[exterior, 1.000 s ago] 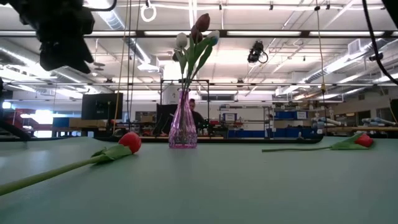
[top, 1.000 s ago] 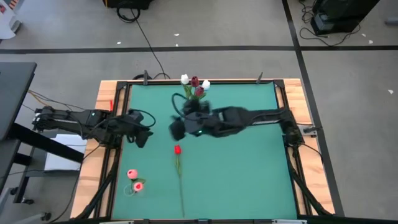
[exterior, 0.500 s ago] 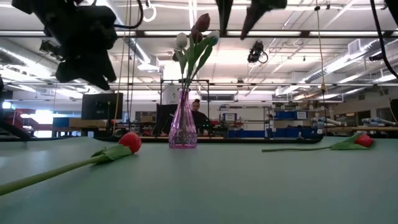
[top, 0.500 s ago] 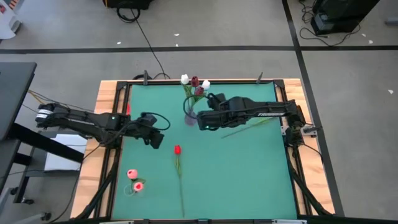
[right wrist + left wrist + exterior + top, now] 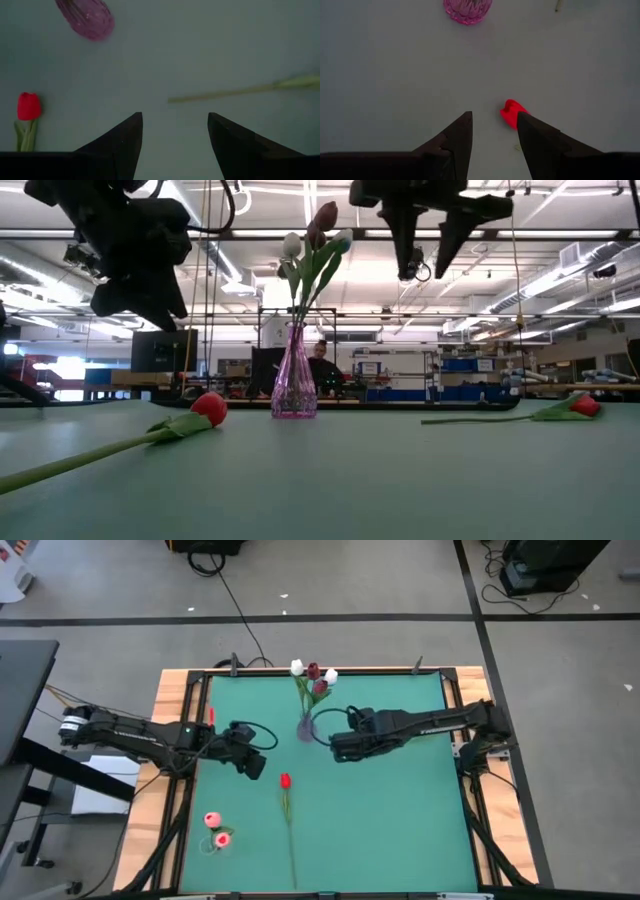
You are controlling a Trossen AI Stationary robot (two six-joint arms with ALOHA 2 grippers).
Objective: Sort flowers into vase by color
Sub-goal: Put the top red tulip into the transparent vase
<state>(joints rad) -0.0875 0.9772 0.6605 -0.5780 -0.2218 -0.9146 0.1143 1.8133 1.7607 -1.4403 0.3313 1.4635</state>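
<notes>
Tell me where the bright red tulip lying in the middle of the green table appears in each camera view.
High view: bright red tulip lies below centre, stem running toward the near edge.
Low view: bud at left, before the vase.
Left wrist view: bud just beyond the left hand.
Right wrist view: bud at the left edge.
Shared landmark: the pink glass vase, seen in all four views.

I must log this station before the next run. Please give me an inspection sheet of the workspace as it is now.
Surface: green table, no spills seen.
Job's things: pink vase holding white and dark red tulips; red tulip lying mid-table; second red tulip lying flat; pink tulips near the left edge.
Clutter: nothing seen.
Grippers: left gripper open above the red tulip; right gripper open, empty.
Cables: black cable on the floor.
Surroundings: person behind the vase.
</notes>
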